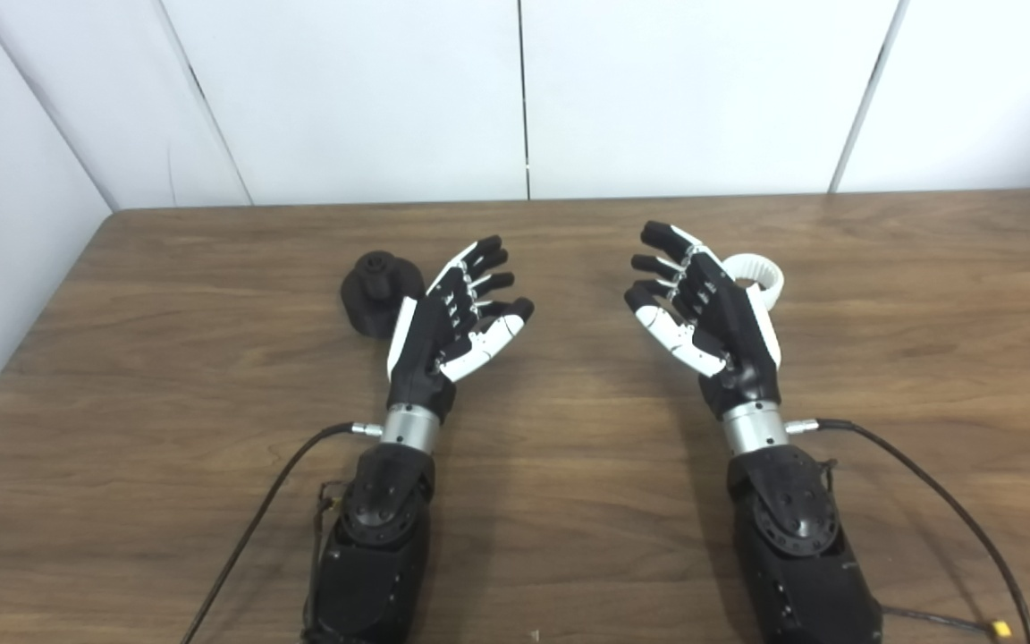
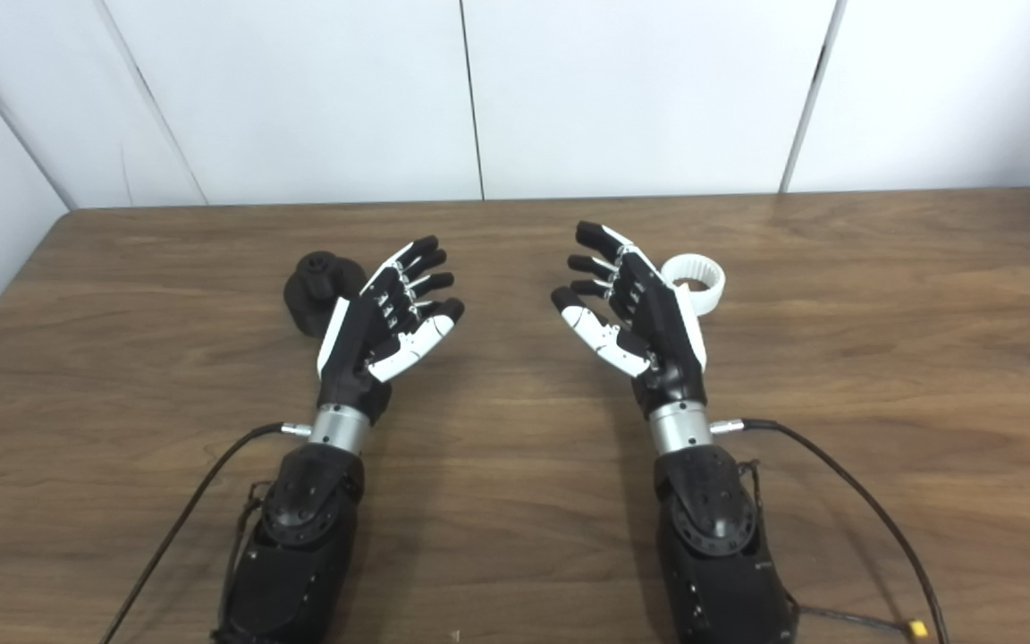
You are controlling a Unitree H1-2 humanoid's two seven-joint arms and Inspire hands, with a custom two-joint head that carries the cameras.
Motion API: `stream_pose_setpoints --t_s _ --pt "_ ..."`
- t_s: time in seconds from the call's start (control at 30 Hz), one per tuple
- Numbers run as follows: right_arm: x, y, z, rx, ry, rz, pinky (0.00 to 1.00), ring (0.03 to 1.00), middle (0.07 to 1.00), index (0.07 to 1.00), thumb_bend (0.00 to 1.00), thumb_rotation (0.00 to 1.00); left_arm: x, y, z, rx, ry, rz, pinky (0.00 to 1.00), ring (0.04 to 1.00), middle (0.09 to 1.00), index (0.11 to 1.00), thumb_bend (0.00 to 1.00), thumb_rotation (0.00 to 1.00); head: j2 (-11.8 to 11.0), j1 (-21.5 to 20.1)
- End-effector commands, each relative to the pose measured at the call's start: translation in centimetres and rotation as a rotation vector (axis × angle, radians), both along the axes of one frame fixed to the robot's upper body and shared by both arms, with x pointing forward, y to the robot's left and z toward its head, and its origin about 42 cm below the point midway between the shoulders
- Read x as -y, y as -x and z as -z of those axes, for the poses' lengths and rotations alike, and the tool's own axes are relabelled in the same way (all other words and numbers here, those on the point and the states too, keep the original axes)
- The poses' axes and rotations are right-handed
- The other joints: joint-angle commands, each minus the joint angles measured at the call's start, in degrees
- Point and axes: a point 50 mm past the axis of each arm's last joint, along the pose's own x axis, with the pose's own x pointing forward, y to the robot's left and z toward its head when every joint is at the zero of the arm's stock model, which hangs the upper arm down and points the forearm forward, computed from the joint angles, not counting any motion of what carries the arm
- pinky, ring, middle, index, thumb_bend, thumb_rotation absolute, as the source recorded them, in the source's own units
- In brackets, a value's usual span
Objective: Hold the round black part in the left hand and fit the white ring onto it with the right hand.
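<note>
The round black part [image 1: 375, 292] sits on the wooden table [image 1: 569, 537], a domed base with a short hub on top. My left hand [image 1: 454, 317] is open just right of it, palm turned inward, holding nothing. The white ring [image 1: 758, 278] lies on the table behind and right of my right hand [image 1: 703, 309], partly hidden by it. It shows more fully in the right eye view [image 2: 694, 283]. My right hand is open, palm turned inward, holding nothing. The two hands face each other with a gap between them.
White wall panels [image 1: 515, 89] stand along the table's far edge and left side. A black cable [image 1: 926, 487] runs from the right wrist to the front right; another cable [image 1: 256, 519] runs from the left wrist toward the front edge.
</note>
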Motion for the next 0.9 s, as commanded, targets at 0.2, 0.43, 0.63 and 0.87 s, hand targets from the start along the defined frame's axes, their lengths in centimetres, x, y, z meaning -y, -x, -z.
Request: stream_pose_setpoints --t_s 0.2,0.43,0.63,0.87 --pt "2.4 1.3 2.4 -0.051 -0.004 0.02 0.69 0.763 0.831 0.78 0.58 0.25 1.9 -0.5 -1.1 0.068 0.029 0.021 0.7 0.806 0.857 0.841 0.6 0.21 -0.82 3.62" --pt "2.5 1.3 2.5 -0.051 0.006 0.016 0.69 0.767 0.837 0.783 0.57 0.27 1.9 -0.4 -1.1 0.075 0.014 0.007 0.69 0.799 0.855 0.84 0.6 0.22 -0.77 3.37" --pt "2.6 1.3 2.5 -0.048 0.009 0.015 0.69 0.768 0.836 0.785 0.56 0.26 1.2 -0.5 -1.6 0.109 -0.047 0.005 0.69 0.815 0.87 0.849 0.58 0.21 -0.71 3.18" --pt "2.6 1.2 2.6 -0.05 0.004 0.015 0.69 0.767 0.833 0.785 0.57 0.26 -0.8 -0.5 -3.5 0.207 -0.231 -0.087 0.76 0.822 0.851 0.819 0.6 0.19 -0.9 3.51"
